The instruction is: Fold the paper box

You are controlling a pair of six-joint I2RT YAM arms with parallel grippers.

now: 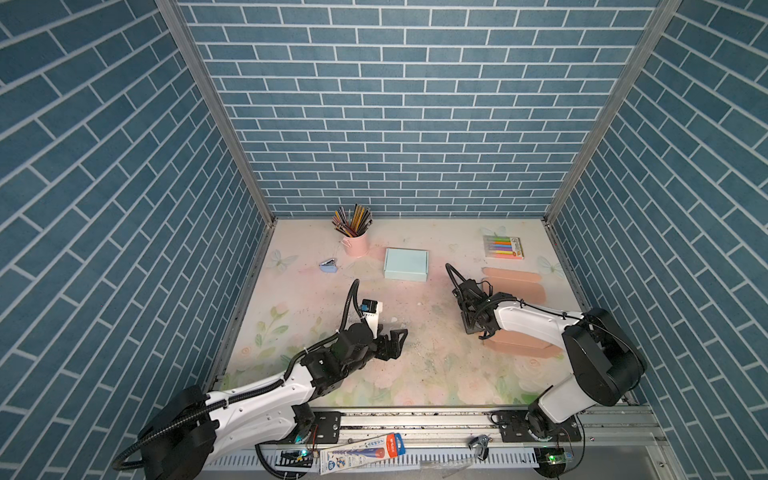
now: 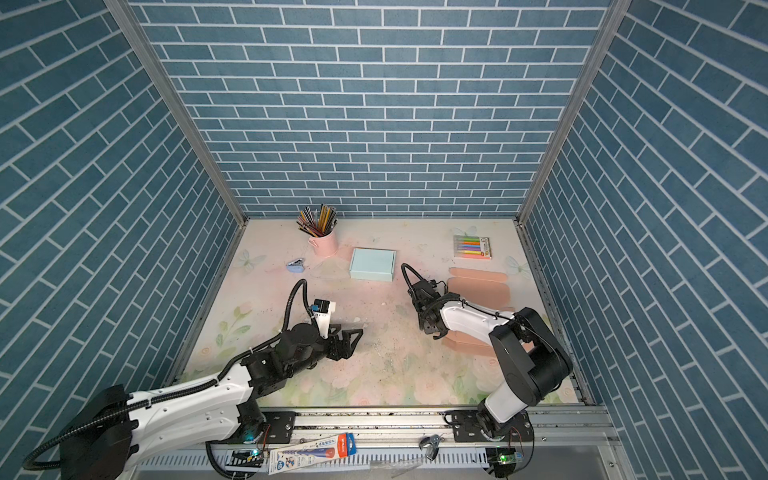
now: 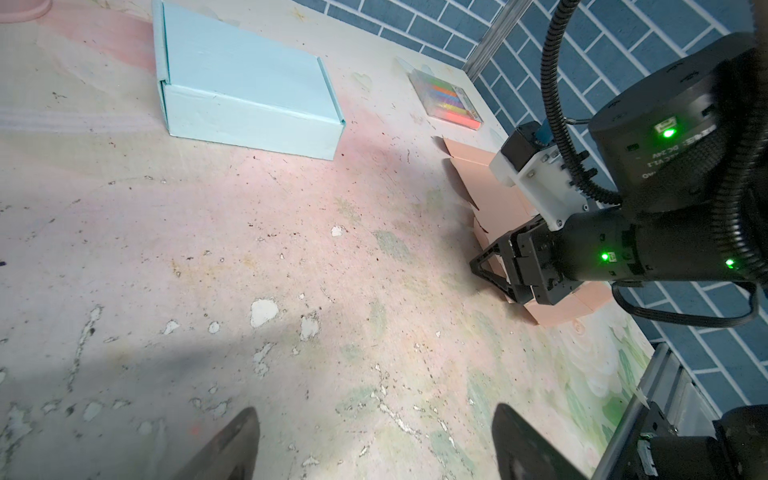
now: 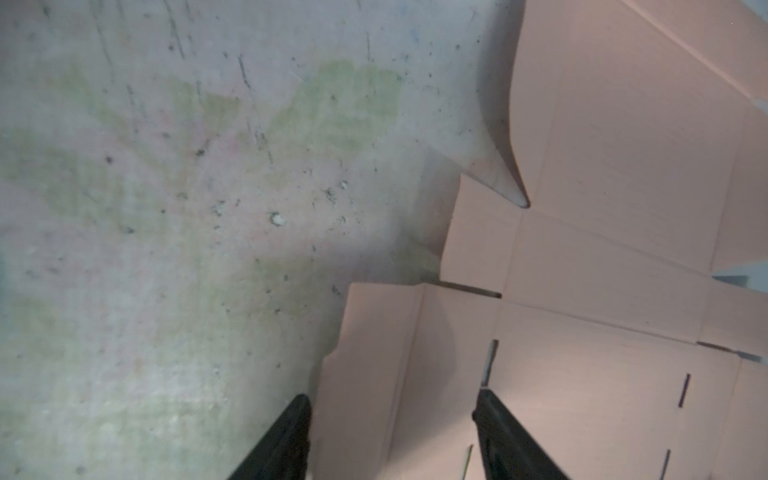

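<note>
The paper box (image 1: 515, 282) (image 2: 478, 286) is a flat pink cardboard blank lying at the right of the table, partly hidden under my right arm. My right gripper (image 1: 482, 332) (image 2: 434, 332) points down over its near left corner. In the right wrist view a raised side flap (image 4: 374, 353) of the blank (image 4: 602, 166) stands between the fingers of the right gripper (image 4: 392, 399), which are apart. My left gripper (image 1: 399, 336) (image 2: 353, 334) (image 3: 374, 415) hovers wide open over bare table at centre left, holding nothing.
A folded light blue box (image 1: 406, 264) (image 3: 245, 83) sits at the back middle. To its sides are a pink cup of pencils (image 1: 355, 241), a small blue stapler (image 1: 329, 266) and a marker pack (image 1: 503, 247). Brick-patterned walls close three sides.
</note>
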